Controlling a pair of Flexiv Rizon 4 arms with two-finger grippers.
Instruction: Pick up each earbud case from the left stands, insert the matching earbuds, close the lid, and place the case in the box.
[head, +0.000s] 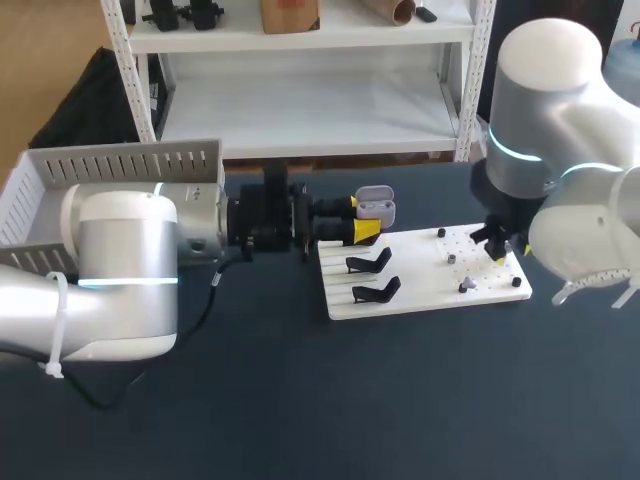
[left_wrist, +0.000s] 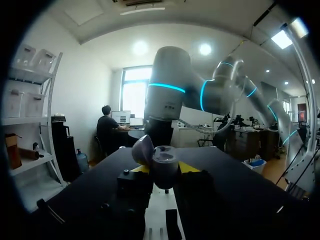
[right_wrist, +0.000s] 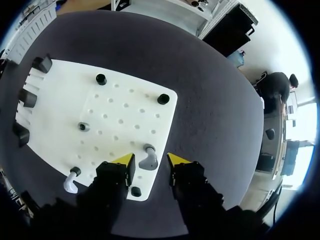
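My left gripper (head: 358, 218) reaches level over the white board's (head: 420, 285) far left corner, shut on a grey earbud case (head: 376, 205) whose lid stands open. In the left wrist view the case (left_wrist: 159, 159) sits upright between the yellow tips of that gripper (left_wrist: 166, 170). My right gripper (head: 497, 247) points down over the board's right part. Seen from its wrist, the right gripper (right_wrist: 151, 163) is open, and a grey earbud (right_wrist: 148, 157) stands on the board (right_wrist: 125, 107) between the fingers with a gap on each side. Another earbud (right_wrist: 71, 181), a white one, lies beside the gripper at the board's edge.
Three empty black stands (head: 368, 262) (head: 376, 290) sit on the board's left part. Small black pegs (right_wrist: 101, 79) (right_wrist: 163, 99) and a grey socket (right_wrist: 83, 127) dot the right part. A grey perforated box (head: 110, 170) stands at the table's far left behind my left arm.
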